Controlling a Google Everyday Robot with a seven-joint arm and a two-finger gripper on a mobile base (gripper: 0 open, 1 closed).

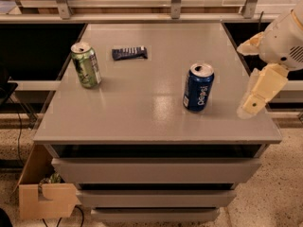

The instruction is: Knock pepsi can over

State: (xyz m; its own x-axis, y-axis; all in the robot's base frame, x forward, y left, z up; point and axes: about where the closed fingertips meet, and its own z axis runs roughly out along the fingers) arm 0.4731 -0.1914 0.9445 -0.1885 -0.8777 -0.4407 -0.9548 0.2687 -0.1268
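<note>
Approach stage, by the look of it: the pepsi can [198, 87] stands upright right of the centre of the table [137, 112]. The gripper [254, 97] hangs over the right edge, just right of the can and apart from it. It is open. A leftward sweep into the can's side would likely topple it.

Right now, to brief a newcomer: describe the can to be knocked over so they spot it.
On the grey table, look right of centre, toward the robot's hand hanging at the right edge. The pepsi can stands upright there, clear of the hand. It is dark blue with white lettering, unlike the green can far left and the flat wrapper lying behind.
</note>
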